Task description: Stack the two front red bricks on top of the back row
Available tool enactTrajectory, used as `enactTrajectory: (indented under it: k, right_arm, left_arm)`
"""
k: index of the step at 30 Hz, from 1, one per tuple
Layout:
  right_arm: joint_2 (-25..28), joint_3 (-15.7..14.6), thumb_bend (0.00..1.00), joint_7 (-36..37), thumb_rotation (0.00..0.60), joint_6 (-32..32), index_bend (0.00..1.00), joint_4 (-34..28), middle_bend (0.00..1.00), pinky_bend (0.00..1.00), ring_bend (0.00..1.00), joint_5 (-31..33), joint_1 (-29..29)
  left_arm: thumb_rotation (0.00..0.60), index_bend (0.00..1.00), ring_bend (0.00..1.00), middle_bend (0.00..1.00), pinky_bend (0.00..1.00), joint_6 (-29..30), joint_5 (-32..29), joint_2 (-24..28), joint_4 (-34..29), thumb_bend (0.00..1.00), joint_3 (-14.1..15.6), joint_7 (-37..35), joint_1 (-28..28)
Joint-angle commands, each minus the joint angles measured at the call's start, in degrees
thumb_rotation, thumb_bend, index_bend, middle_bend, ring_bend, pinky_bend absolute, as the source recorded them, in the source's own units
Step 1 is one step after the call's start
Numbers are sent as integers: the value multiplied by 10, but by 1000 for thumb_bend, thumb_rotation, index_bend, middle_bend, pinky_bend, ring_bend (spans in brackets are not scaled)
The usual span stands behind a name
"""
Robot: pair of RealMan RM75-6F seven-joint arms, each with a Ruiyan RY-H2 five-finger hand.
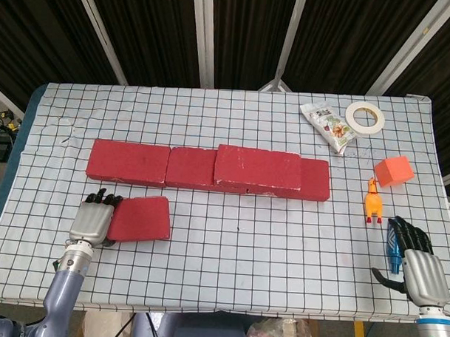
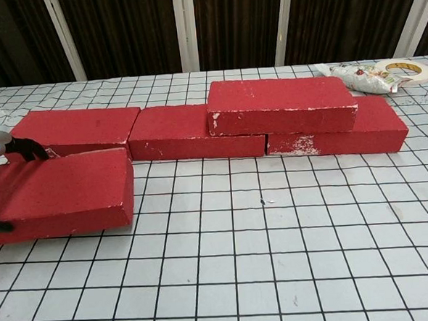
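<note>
Gripping the front red brick (image 1: pixel 140 219) with fingers clamped on its left end, the left hand (image 1: pixel 92 221) held it at seven o'clock on the table (image 1: pixel 229 265), just before the back row (image 1: pixel 129 163), while the right hand (image 1: pixel 417 264) rested open at four o'clock.

bricks (image 2: pixel 280 105): matt red, rough, foam-like, white chips along edges
tablecloth (image 1: pixel 237 235): white cloth, black grid, slightly wrinkled
left hand (image 1: pixel 91 221): silvery metal back, black fingers
snack packet (image 1: pixel 328 126): glossy plastic
</note>
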Motion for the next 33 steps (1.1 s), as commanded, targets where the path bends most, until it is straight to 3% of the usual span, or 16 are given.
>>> enactTrajectory:
  k: [1, 6, 10, 13, 24, 33]
  right_arm:
    - [0, 0, 236, -1, 600, -1, 49, -1, 0, 0, 0, 1, 0]
    - [-2, 3, 236, -5, 600, -3, 48, -2, 0, 0, 0, 8, 0]
    - [-4, 6, 236, -13, 600, -5, 49, -3, 0, 0, 0, 18, 0]
    - [-7, 9, 236, -22, 600, -4, 49, -4, 0, 0, 0, 27, 0]
    - [-19, 21, 236, -60, 600, 2, 49, -6, 0, 0, 0, 60, 0]
    - [-34, 31, 236, -98, 600, -6, 49, -4, 0, 0, 0, 95, 8]
  left_arm:
    - [600, 241, 64, 227, 148, -6, 14, 52, -62, 22, -9, 7, -12]
    - [600, 249, 64, 224, 148, -73, -63, 149, -131, 22, -50, 14, -61]
    - [600, 255, 62, 218, 142, -115, -131, 211, -137, 22, -82, 35, -115]
    - [600, 263, 61, 215, 141, -136, -147, 234, -115, 22, -102, 35, -145]
    - [600, 271, 62, 215, 135, -264, -133, 224, 29, 22, -114, -69, -193]
    - [600, 278, 61, 215, 135, -339, -156, 197, 130, 22, -95, -107, -241]
